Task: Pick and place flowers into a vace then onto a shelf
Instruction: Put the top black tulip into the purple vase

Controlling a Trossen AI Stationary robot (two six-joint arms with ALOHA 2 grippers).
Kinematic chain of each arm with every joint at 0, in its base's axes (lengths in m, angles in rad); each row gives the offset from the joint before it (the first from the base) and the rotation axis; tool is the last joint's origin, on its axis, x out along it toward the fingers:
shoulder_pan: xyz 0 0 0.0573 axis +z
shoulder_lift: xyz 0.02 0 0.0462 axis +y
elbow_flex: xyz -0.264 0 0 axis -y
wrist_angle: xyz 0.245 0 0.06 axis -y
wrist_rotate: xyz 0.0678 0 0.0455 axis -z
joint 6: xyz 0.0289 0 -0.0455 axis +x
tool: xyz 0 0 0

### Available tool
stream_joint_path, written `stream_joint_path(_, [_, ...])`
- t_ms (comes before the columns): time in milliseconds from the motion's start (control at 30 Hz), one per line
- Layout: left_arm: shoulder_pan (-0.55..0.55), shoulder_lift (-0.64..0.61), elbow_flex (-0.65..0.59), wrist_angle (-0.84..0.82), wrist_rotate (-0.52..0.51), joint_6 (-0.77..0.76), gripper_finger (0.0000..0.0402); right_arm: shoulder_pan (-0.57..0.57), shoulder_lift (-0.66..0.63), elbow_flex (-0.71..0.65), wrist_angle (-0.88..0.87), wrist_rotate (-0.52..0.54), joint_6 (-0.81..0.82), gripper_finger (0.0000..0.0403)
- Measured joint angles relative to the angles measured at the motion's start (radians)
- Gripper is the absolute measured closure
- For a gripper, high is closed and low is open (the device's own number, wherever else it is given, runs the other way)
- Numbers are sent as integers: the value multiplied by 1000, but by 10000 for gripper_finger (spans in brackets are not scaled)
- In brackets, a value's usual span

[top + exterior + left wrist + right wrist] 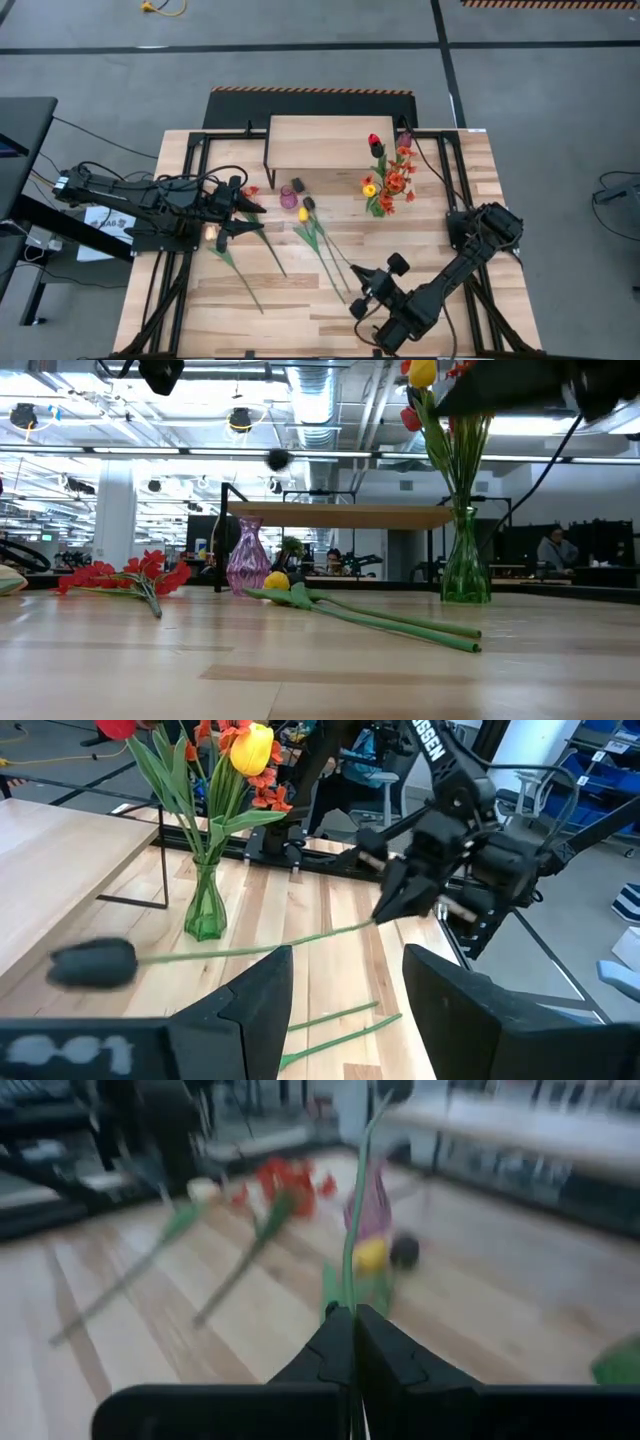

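Note:
My right gripper [356, 272] is shut on the thin green stem of a dark maroon tulip, whose head [95, 963] hangs in the air above the purple vase [248, 567]. A green glass vase [465, 565] with red and yellow tulips and orange sprays stands on the table in front of the shelf [315, 140]. A yellow tulip [275, 582], a red blossom spray [125, 575] and other long stems [240, 275] lie flat on the table. My left gripper [345, 990] waits open at the table's left, nothing between its fingers. My right gripper pinches the dark tulip's stem near its bare end [372, 924] between its two shut fingers. In its own wrist view the stem [349, 1275] runs straight out from the fingertips. The fingers come from the near right, nearly level. The flower is lifted clear, its head [278, 458] high above the table.
The purple vase [289, 197] stands upright between the two grippers, close to the lying flowers. Black frame rails [195, 200] run along the table's left and right sides. People sit in the room [555, 550] beyond the far edge. Bare planks lie along the near edge [300, 680].

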Motion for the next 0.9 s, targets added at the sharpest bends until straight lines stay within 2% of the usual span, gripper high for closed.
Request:
stream_joint_path(167, [0,27,0,26,-1,-2,221,20,-1,67,0,160,-128,403])
stream_joint_path(333, [-6,125,0,132,-4,3,221,31,-1,107,0,266,-228,403])
stream_joint_path(667, [-77,407,0,677,-25,85,221,21,-2,111,0,290,-264,403])
stream_joint_path(900, [-76,579,-1,895,-81,74,221,22,-2,111,0,300,-273,403])
